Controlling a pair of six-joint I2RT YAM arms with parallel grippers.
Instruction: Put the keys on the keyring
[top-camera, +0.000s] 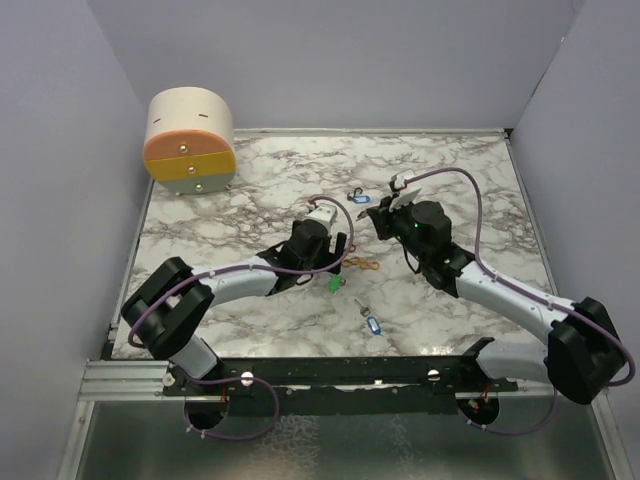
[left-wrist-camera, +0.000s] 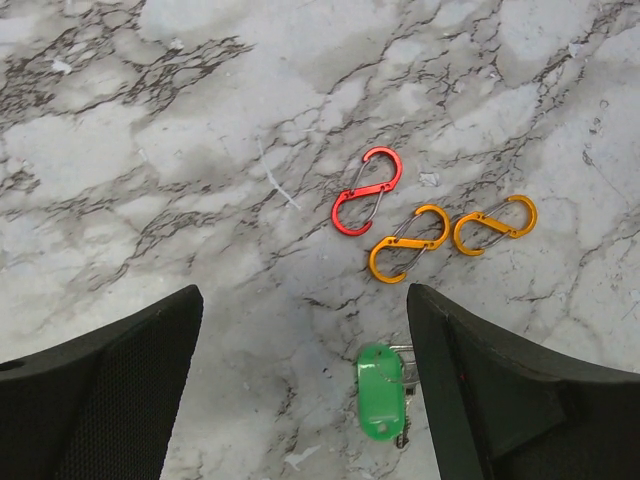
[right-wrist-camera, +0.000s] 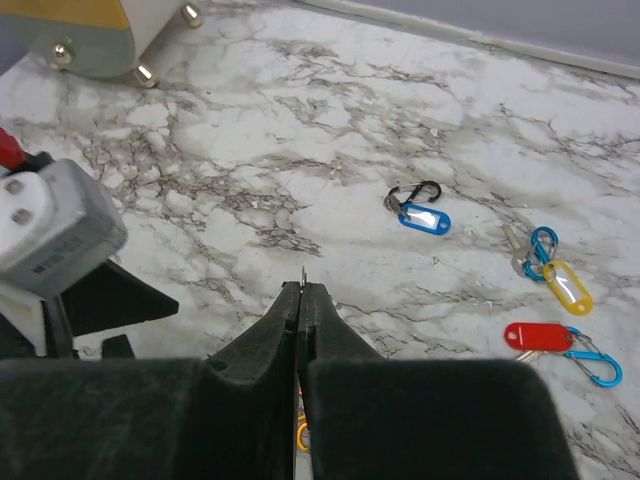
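Your left gripper (left-wrist-camera: 303, 295) is spread wide over the desk's middle. The green key (left-wrist-camera: 380, 390) lies on the marble between its fingers, close to the right one. Past it lie a red clip (left-wrist-camera: 367, 190) and two orange clips (left-wrist-camera: 408, 243). Your right gripper (right-wrist-camera: 302, 290) is pressed together. Ahead of it, toward the far edge, lie a blue key (right-wrist-camera: 424, 218), yellow key (right-wrist-camera: 565, 283) and red key (right-wrist-camera: 540, 336), each touching a clip. A second blue key (top-camera: 372, 323) lies by the near edge.
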